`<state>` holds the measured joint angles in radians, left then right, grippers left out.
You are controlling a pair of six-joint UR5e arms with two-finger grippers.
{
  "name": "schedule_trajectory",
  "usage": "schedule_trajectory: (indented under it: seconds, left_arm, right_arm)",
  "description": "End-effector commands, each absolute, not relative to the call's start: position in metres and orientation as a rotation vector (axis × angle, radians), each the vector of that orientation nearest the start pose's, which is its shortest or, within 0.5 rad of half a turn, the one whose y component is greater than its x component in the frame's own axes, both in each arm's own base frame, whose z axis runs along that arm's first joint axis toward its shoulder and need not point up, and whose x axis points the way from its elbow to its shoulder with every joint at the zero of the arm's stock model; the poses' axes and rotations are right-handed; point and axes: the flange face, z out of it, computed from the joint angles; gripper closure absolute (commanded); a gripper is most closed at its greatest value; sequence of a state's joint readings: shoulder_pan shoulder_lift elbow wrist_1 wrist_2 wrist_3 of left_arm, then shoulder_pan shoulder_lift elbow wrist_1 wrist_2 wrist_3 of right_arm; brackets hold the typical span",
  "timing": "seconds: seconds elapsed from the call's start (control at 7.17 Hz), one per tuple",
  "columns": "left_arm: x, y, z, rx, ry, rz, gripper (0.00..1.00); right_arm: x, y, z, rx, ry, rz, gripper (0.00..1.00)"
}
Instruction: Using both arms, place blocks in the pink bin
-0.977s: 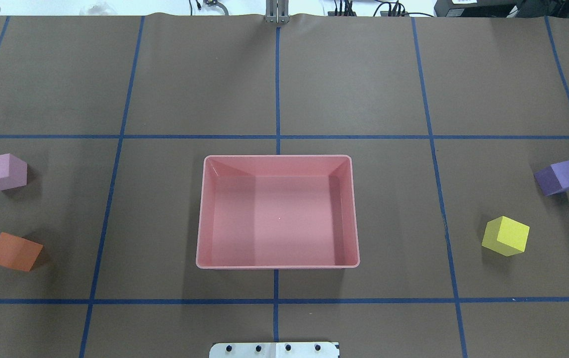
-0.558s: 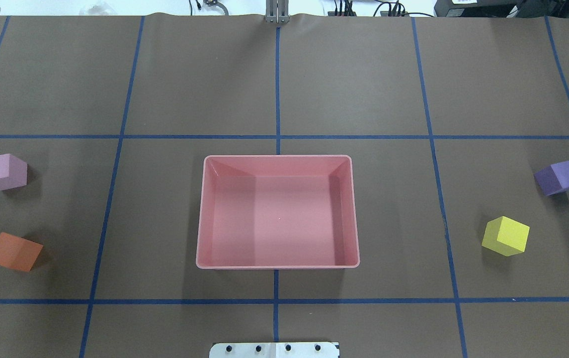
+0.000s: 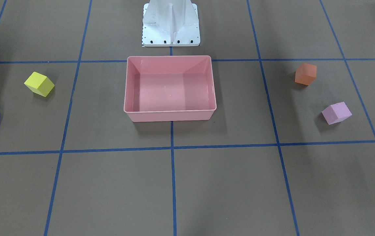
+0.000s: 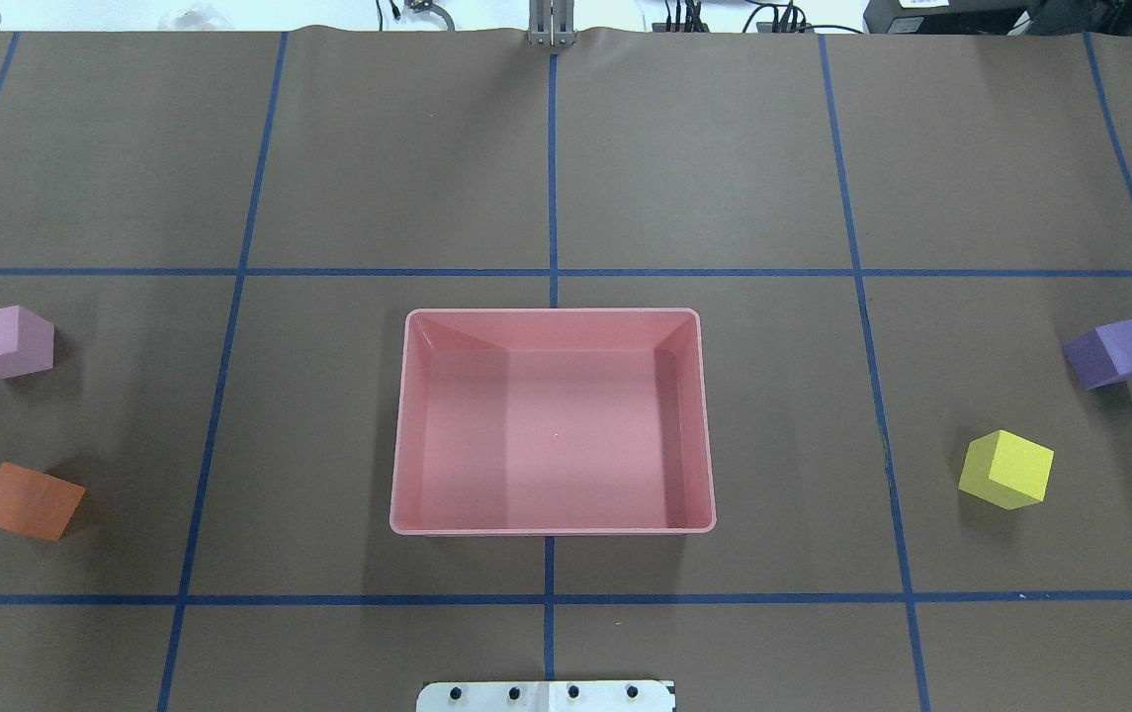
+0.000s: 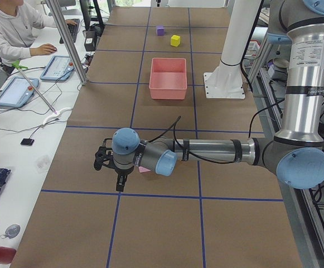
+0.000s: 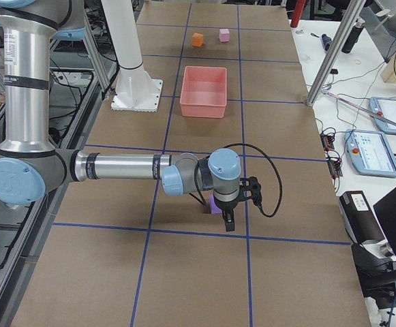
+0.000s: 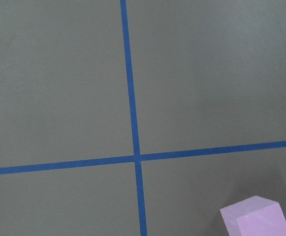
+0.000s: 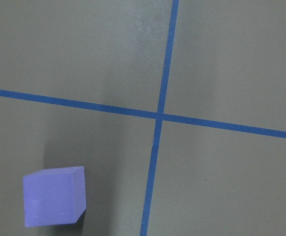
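Brown counter [image 4: 724, 148], pink bin [image 4: 553, 312] central, four blocks [image 4: 1005, 470] outside it; left tool [image 5: 119, 183], right tool [image 6: 227, 219]: both open.

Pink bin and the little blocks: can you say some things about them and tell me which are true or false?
1. The pink bin is empty. True.
2. The orange block and the pale pink-lilac block lie on the same side of the bin. True.
3. The yellow block is inside the bin. False: it lies on the table, near the purple block.
4. The pale pink-lilac block is stacked on the orange block. False: they sit apart.
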<state>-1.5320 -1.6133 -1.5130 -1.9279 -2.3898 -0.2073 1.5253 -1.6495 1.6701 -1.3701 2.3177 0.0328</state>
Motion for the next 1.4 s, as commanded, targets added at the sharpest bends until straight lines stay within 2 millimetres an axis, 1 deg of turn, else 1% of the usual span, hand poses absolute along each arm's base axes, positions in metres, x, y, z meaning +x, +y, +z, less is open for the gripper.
schedule_trajectory:
  seconds: [0.0, 0.14, 0.28, 0.42, 0.56, 0.7, 0.84, 0.98, 1.26]
  left_arm:
    - [-0.027, -0.559, 0.614, 0.219, 0.847, -0.007, 0.0]
    - [-0.026, -0.561, 0.616, 0.219, 0.85, -0.004, 0.0]
    - [0.0, -0.558, 0.605, 0.251, 0.886, 0.066, 0.0]
    - [0.036, -0.557, 0.604, 0.232, 0.909, 0.12, 0.0]
    - [0.057, -0.548, 0.616, 0.141, 0.907, 0.017, 0.0]
    - [0.069, -0.547, 0.613, 0.08, 0.922, -0.131, 0.0]
    - [0.099, -0.542, 0.609, 0.033, 0.931, -0.208, 0.0]
    - [0.116, -0.534, 0.615, 0.021, 0.914, -0.228, 0.0]
    - [0.152, -0.528, 0.618, 0.037, 0.864, -0.225, 0.0]
  right_arm:
    - [0.042, -0.476, 0.62, 0.208, -0.77, -0.109, 0.0]
    - [0.036, -0.475, 0.615, 0.21, -0.836, -0.121, 0.0]
    - [0.018, -0.477, 0.609, 0.185, -0.869, -0.126, 0.0]
    - [-0.009, -0.479, 0.595, 0.149, -0.875, -0.107, 0.0]
    - [-0.028, -0.482, 0.584, 0.124, -0.869, -0.079, 0.0]
    - [-0.032, -0.482, 0.584, 0.121, -0.866, -0.081, 0.0]
    - [-0.031, -0.481, 0.585, 0.119, -0.864, -0.08, 0.0]
    - [-0.031, -0.481, 0.586, 0.118, -0.864, -0.079, 0.0]
    - [-0.031, -0.479, 0.587, 0.116, -0.865, -0.08, 0.0]
